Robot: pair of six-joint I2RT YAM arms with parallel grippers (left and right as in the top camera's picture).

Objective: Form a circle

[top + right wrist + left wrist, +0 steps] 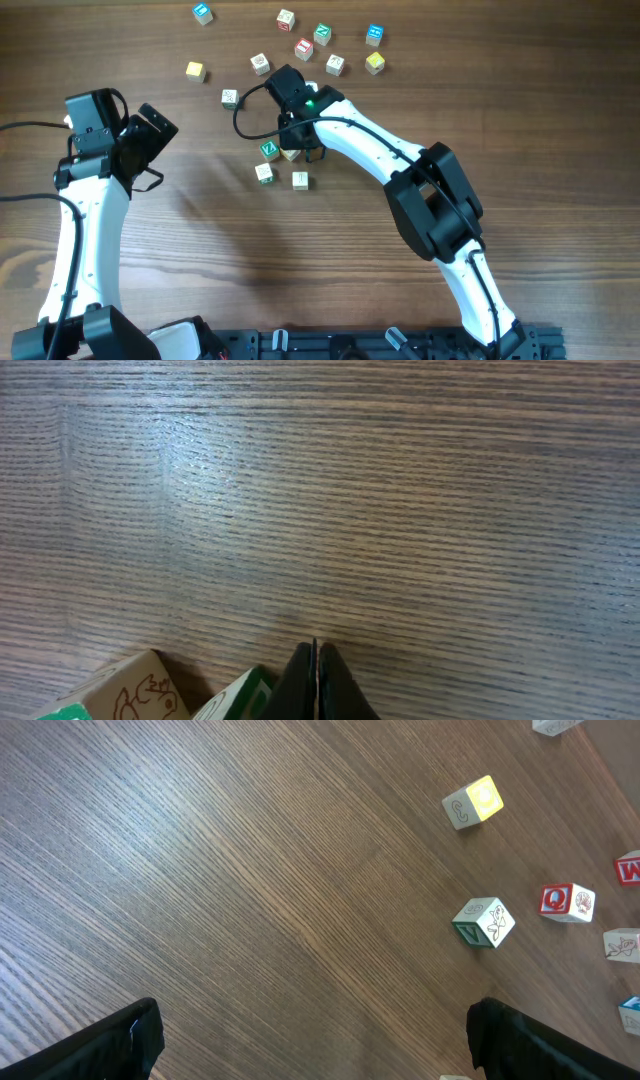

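Just beside right claw [316, 660], circle [268, 150]

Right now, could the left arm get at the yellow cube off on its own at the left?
Probably yes. The left gripper is open and empty, and only bare table lies between it and the yellow cube. The right arm is farther right, out of the way.

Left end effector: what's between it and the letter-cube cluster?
Nothing but bare wooden table, per the overhead view, between the left end effector and the letter-cube cluster.
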